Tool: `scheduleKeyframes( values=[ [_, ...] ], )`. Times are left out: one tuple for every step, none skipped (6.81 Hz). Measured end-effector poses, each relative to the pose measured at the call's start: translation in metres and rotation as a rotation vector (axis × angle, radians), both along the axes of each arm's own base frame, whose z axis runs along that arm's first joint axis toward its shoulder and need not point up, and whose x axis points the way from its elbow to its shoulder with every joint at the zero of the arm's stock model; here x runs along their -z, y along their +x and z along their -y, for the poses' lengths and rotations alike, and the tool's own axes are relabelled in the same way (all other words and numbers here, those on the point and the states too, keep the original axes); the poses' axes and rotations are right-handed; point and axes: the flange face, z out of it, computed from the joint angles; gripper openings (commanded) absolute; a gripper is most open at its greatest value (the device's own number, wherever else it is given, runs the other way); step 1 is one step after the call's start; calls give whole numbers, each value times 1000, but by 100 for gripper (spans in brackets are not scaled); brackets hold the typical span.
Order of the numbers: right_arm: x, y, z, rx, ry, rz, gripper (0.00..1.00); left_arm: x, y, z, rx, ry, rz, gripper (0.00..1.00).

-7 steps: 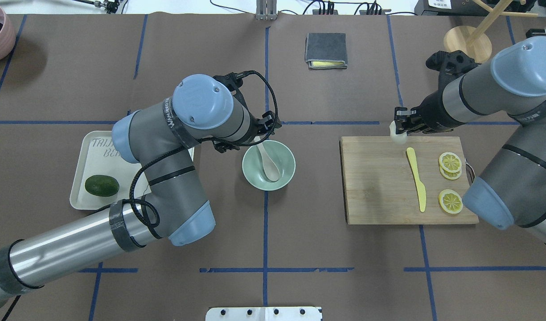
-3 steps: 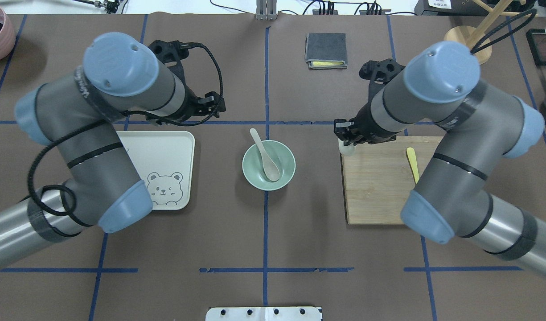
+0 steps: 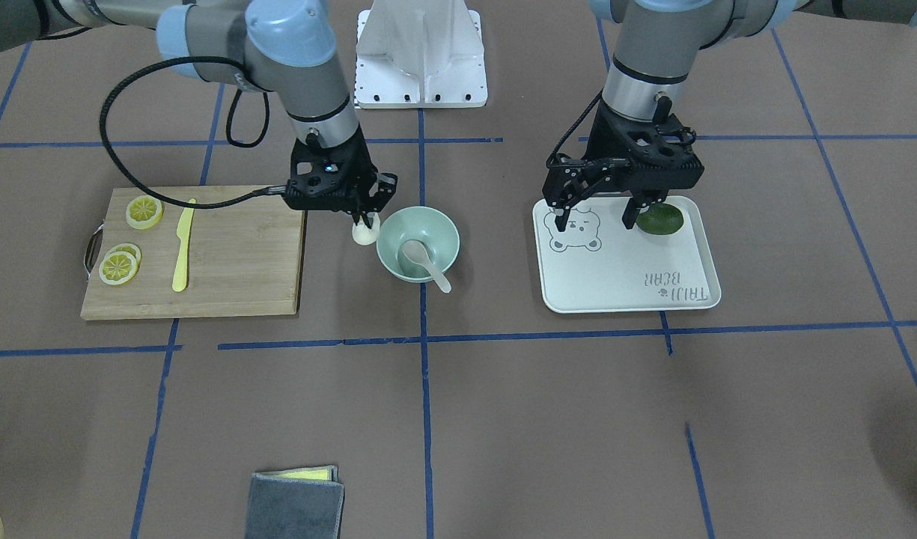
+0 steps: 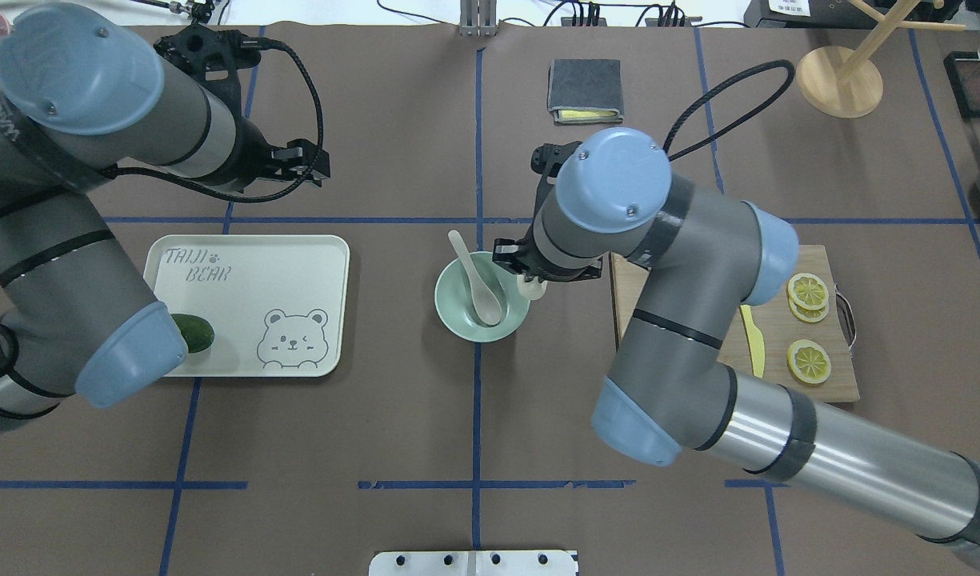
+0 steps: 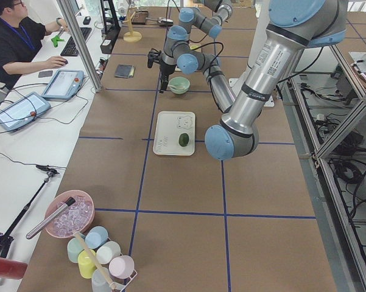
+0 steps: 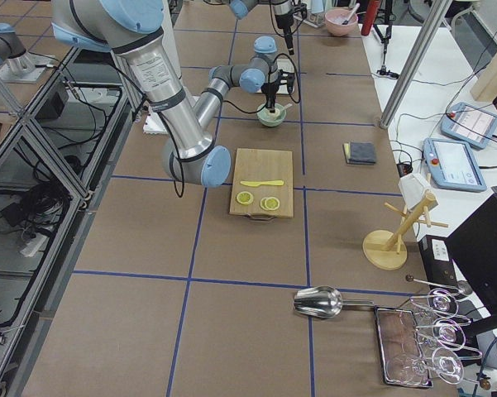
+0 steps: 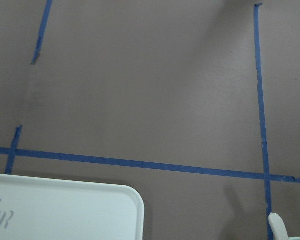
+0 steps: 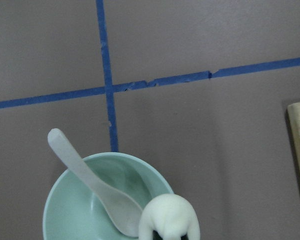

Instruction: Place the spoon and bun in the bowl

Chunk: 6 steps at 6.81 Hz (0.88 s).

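One item outstanding: bun (image 3: 364, 233), soft, light, squashable; hold its sides gently.
Right pincer (image 3: 365, 221): grasping bun at bowl (image 3: 437, 224) rim.
Left pincer (image 3: 595, 224): released.
Spoon (image 3: 421, 258): in bowl.

Brown table (image 3: 503, 412) bears bowl (image 3: 390, 261), tray (image 3: 623, 269), board (image 3: 233, 254), cloth (image 3: 297, 509).

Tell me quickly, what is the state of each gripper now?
Left gripper: open, holding nothing, above the tray.
Right gripper: closed on the bun, at the bowl's edge.
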Motion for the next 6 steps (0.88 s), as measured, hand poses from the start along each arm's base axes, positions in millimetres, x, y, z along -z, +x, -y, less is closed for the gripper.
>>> scheduleKeyframes(
  values=[
    [6,-19,-1,5,-5,-7,54,-11,-22,7,-1,24,32,100],
    [10,-27,-2,10,-6,-8,99,-22,-41,13,-6,47,66,100],
    [12,-31,-4,14,-5,-8,100,-31,-53,17,-12,62,91,100],
    [15,-33,-4,16,-4,-6,100,-36,-59,20,-15,69,103,100],
    [18,-33,-4,16,-2,-3,100,-38,-62,20,-16,70,108,100],
    [20,-33,-4,15,-1,-1,100,-40,-62,20,-17,69,111,100]
  ],
)
